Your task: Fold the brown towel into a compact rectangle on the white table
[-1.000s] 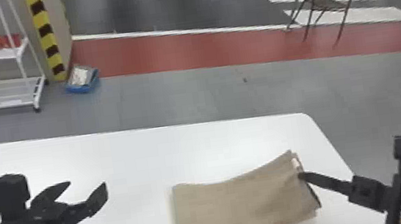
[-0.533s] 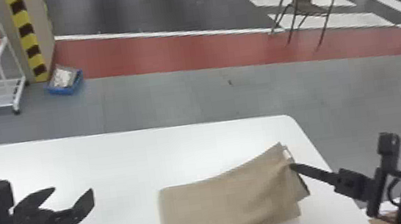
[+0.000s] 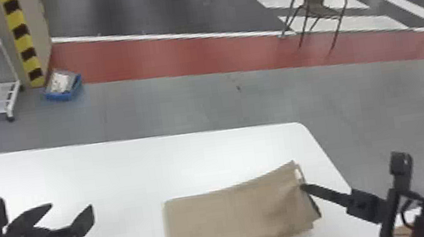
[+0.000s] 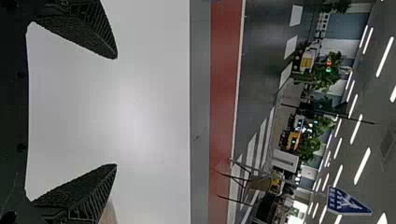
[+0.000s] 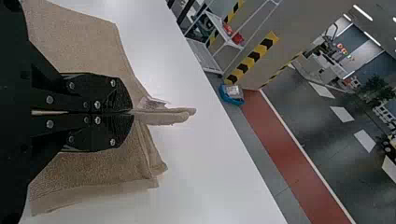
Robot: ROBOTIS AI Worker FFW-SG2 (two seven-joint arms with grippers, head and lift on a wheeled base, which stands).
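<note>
Towel (image 3: 236, 218) farther right, in right pincer (image 3: 303, 186)

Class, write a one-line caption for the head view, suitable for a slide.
Right gripper pinching the right end of the folded brown towel on the white table.

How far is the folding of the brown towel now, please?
Done: the brown towel lies folded into a layered oblong on the white table. In hand: the right gripper pinches its right end. Remaining, probably: another fold, then flattening the pinched end; the left gripper is open and empty.
</note>
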